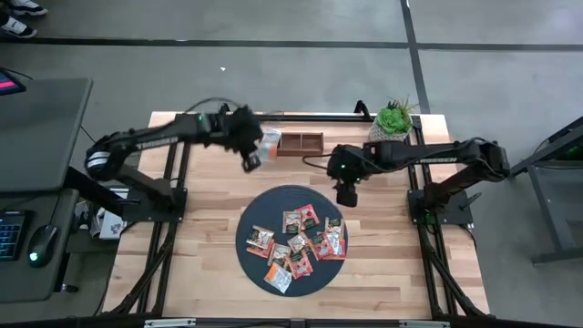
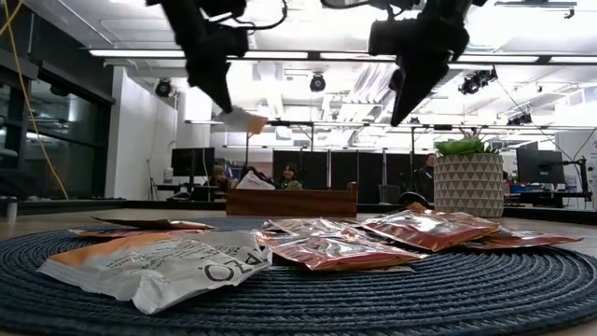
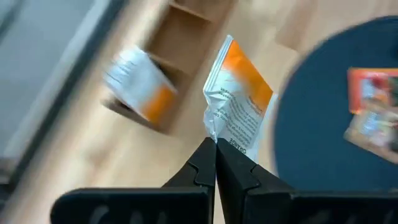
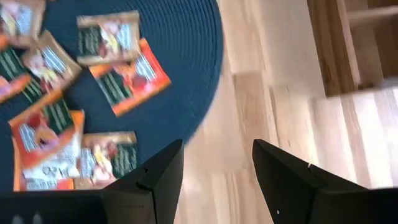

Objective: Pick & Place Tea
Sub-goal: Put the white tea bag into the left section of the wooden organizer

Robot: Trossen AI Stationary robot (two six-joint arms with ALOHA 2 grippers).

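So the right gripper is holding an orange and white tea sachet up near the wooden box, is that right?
Not quite: it's the left gripper that is shut on the orange and white tea sachet near the wooden box, as the left wrist view shows. The right gripper is open and empty.

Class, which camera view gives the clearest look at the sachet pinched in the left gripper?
The left wrist view: the white-and-orange sachet fills the frame above the shut left gripper. The high view shows only a speck, the low view a tilted scrap; the right wrist view misses it.

Tea sachets lie on the dark mat.
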